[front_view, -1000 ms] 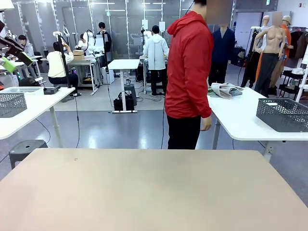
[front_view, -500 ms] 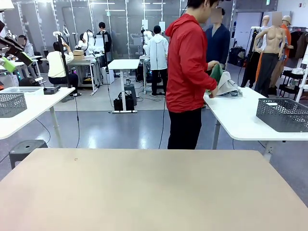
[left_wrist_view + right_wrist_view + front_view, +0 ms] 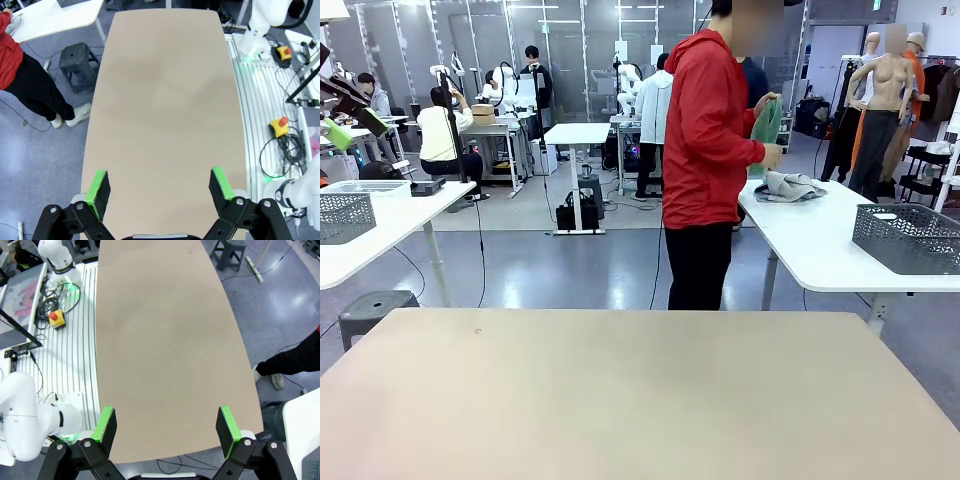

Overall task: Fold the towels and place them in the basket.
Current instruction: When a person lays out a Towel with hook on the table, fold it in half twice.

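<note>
While both arms hang above the beige table (image 3: pixel 620 400), the left gripper (image 3: pixel 159 175) stands with its green-padded fingers spread wide, holding nothing and touching nothing. The right gripper (image 3: pixel 166 412) is likewise wide apart and empty over the tabletop. Well beyond both, at a white side table (image 3: pixel 820 250) across the aisle, a person in a red jacket (image 3: pixel 705 140) holds the mint green towel (image 3: pixel 767 125) up off the surface. The cream-white towel (image 3: pixel 788 186) lies crumpled on that side table. The dark grey wire-mesh basket (image 3: pixel 908 238) sits farther right on the same table, apart from both towels.
</note>
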`<state>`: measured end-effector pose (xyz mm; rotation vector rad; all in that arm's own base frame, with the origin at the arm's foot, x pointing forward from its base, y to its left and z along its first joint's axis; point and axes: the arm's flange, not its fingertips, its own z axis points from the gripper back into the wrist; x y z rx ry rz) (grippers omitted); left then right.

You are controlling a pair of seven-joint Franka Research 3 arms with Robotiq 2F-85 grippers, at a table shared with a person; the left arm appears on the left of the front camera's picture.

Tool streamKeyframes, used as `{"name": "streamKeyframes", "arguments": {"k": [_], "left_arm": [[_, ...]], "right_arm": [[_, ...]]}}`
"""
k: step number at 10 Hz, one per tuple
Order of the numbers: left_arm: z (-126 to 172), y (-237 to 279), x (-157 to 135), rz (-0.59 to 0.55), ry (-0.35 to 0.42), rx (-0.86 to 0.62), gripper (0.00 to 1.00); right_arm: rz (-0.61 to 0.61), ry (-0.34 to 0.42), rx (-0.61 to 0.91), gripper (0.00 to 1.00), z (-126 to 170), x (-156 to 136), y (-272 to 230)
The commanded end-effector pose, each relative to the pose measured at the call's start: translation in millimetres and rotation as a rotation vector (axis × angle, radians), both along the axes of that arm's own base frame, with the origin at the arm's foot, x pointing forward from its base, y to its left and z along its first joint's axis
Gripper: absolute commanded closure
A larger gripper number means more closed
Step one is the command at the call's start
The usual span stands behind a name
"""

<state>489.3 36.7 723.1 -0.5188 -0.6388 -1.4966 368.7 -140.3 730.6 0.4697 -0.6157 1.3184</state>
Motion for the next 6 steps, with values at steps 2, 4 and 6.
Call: {"name": "streamKeyframes", "arguments": {"k": [2,4,6], "left_arm": [[1.5,-0.3,-1.6,0.003,-0.006,-0.001,0.00],[1.5,-0.3,-1.6,0.003,-0.006,-0.001,0.00],[1.5,-0.3,-1.6,0.003,-0.006,-0.001,0.00]], "right_arm": [[0.003,-0.005,0.004,0.00,0.2,-0.9,1.7],[0.003,-0.005,0.004,0.00,0.2,-0.9,1.7],[0.003,-0.005,0.004,0.00,0.2,-0.9,1.7]]}}
